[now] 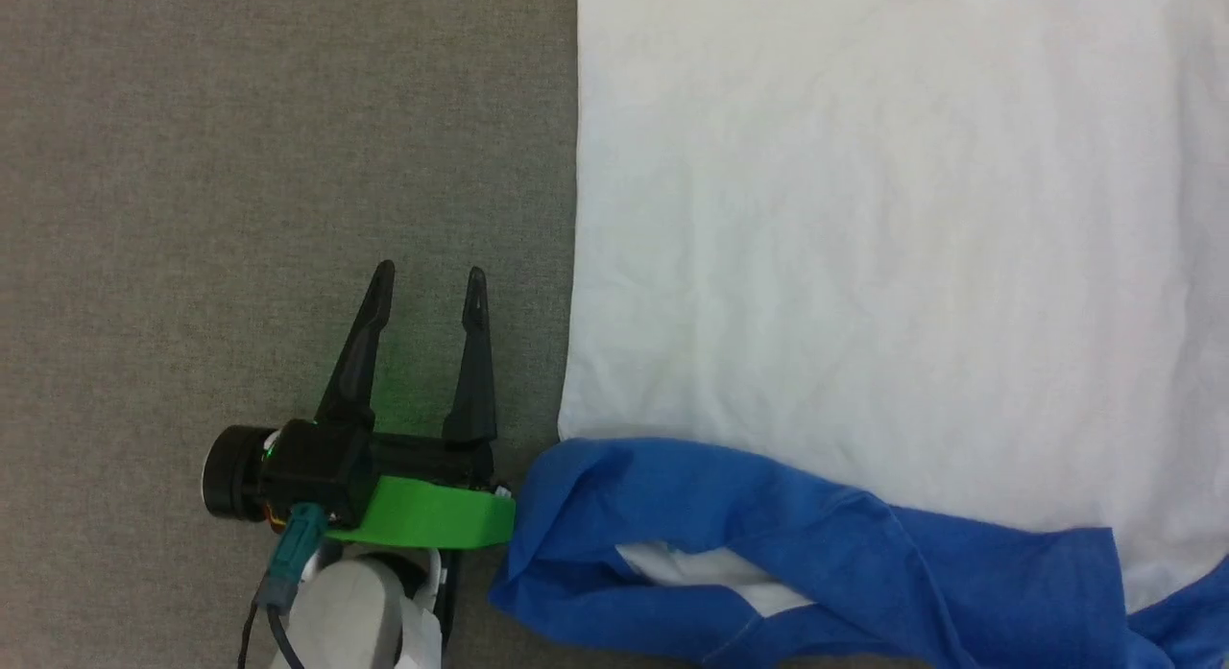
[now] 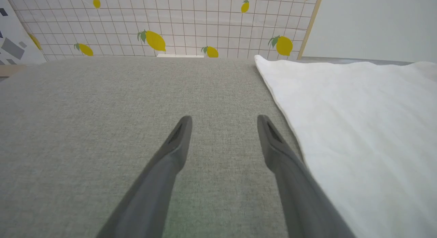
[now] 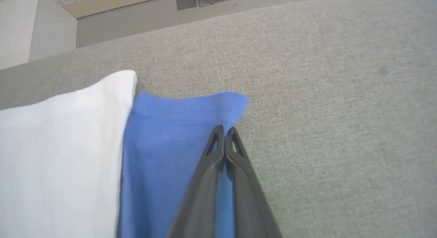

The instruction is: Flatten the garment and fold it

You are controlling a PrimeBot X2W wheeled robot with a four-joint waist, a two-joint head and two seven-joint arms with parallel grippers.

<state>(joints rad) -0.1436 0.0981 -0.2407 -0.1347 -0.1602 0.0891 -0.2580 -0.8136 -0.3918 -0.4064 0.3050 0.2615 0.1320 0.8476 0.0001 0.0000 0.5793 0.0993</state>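
Left gripper (image 1: 429,280) is spread wide and empty over the grey surface (image 1: 240,170). The white shirt (image 1: 864,218) lies flat just to its right. Right gripper (image 3: 224,129) is pinched closed on the shirt's blue sleeve (image 3: 164,145) edge.

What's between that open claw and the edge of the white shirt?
Nothing but a bare strip of grey surface separates the left gripper from the garment, clearest in the head view.

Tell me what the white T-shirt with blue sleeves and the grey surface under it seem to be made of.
White T-shirt with blue sleeves: soft matte knit, likely cotton; fine wrinkles, limp folds, stitched sleeve hem. Grey surface: matte woven fabric, perhaps upholstery; speckled weave texture shows.
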